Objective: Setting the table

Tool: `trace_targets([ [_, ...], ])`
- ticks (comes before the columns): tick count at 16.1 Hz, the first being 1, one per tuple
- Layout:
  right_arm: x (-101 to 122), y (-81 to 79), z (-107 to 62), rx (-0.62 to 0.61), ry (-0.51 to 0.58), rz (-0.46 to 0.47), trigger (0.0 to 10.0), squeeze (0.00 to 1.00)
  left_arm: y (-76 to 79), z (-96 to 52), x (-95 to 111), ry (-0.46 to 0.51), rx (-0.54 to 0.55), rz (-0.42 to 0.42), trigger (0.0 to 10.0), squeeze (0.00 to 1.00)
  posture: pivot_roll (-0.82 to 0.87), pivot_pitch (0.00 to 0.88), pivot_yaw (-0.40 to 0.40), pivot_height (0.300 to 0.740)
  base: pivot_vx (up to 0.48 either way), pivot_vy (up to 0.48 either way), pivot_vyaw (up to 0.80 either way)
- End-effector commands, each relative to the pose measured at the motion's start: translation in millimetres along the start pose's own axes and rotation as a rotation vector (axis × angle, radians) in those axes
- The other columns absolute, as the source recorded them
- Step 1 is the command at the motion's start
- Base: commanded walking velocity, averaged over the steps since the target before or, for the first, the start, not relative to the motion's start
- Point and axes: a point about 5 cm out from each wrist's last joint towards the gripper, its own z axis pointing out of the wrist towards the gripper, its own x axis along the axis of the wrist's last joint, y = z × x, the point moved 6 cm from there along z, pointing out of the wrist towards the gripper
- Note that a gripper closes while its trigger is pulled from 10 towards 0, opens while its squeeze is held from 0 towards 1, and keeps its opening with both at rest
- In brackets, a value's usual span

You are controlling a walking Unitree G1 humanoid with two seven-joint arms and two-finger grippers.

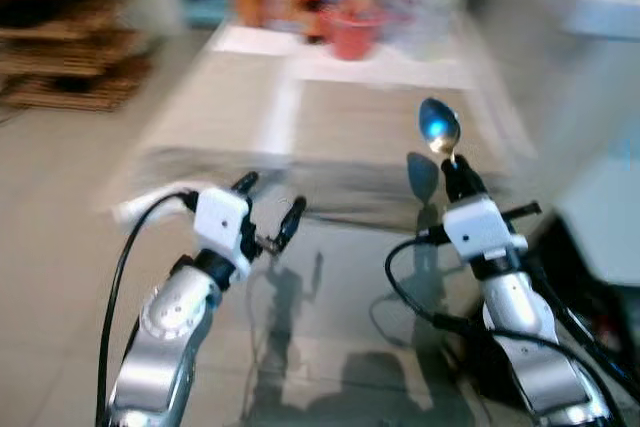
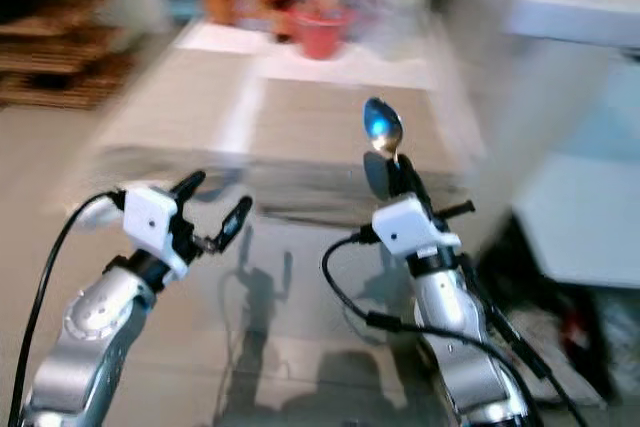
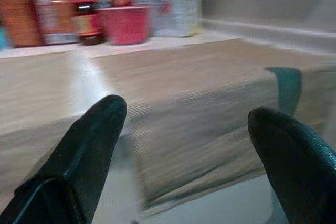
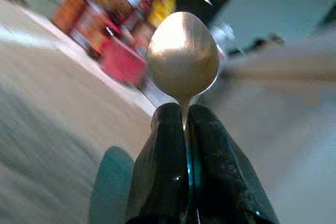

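Beige mat [image 1: 390, 132] draped over near tabletop [image 1: 250, 42] edge, both hands just short of it. One spoon [image 1: 440, 129], upright, pinched in closed right hand [image 1: 452, 169]. Left hand [image 1: 268, 205] spread wide, empty. Red cup [image 1: 352, 35], jars clustered at far edge. Floor open left.

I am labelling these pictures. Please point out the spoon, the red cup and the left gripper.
spoon [image 1: 439, 127], left eye view, on its bowl.
red cup [image 3: 125, 24], left wrist view, on its side wall.
left gripper [image 1: 268, 207], left eye view, midway between its two open fingertips.
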Motion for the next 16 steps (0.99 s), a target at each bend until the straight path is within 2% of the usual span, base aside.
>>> trace_targets([
  [1,-4.2,2.1,3.4,0.001,-0.018,-0.013,0.0,0.00,10.8,3.8,6.5,0.024,-0.035,-0.017,10.0,0.00,-0.01,0.000,-0.020,0.728,0.000,-0.480,-0.69],
  [2,-6.5,-2.3,5.4,0.017,-0.029,-0.020,0.0,0.00,10.4,5.0,7.2,0.029,-0.026,-0.015,10.0,0.00,-0.01,0.000,-0.020,0.728,0.000,-0.480,0.00],
  [4,-7.7,-0.3,12.4,0.007,-0.035,-0.026,0.0,0.00,10.1,8.4,5.9,0.014,-0.027,0.015,10.0,0.00,0.00,0.000,-0.020,0.728,0.000,-0.480,0.00],
  [8,-5.5,-0.5,22.1,0.002,-0.018,-0.025,0.0,0.00,13.4,10.1,9.1,0.035,-0.024,-0.009,10.0,0.00,0.00,0.000,-0.023,0.728,0.000,-0.480,0.00],
  [12,-3.3,-2.6,26.1,0.003,-0.005,-0.024,0.0,0.00,12.4,16.0,11.6,0.036,-0.013,0.004,10.0,0.00,0.00,0.000,-0.020,0.728,0.000,0.000,0.00],
  [16,-4.9,-3.4,27.5,0.000,-0.009,-0.030,0.0,0.00,16.3,22.8,14.1,0.036,-0.034,0.022,10.0,0.00,0.00,0.000,-0.011,0.728,0.279,-0.386,0.00],
])
